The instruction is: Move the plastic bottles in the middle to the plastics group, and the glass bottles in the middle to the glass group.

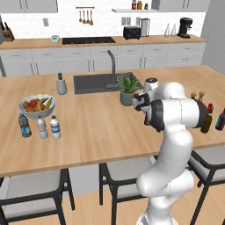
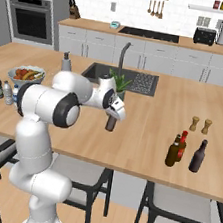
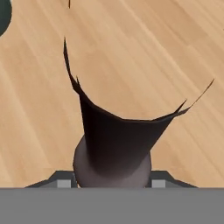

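dark glass bottle (image 2: 111, 122) upright on the island counter (image 2: 145, 134), claw (image 2: 114, 113) clamped on it.

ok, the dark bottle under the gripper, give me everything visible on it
The dark glass bottle is slim and maroon-brown. It stands upright on the wooden island counter, in front of the potted plant. The gripper sits over its neck; the hand view shows the dark body between the fingertips, so it looks gripped. No label can be made out.

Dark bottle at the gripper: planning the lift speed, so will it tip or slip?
The dark bottle is tall and slim with a small base, so it probably tips easily. Smooth glass likely slips and could break.
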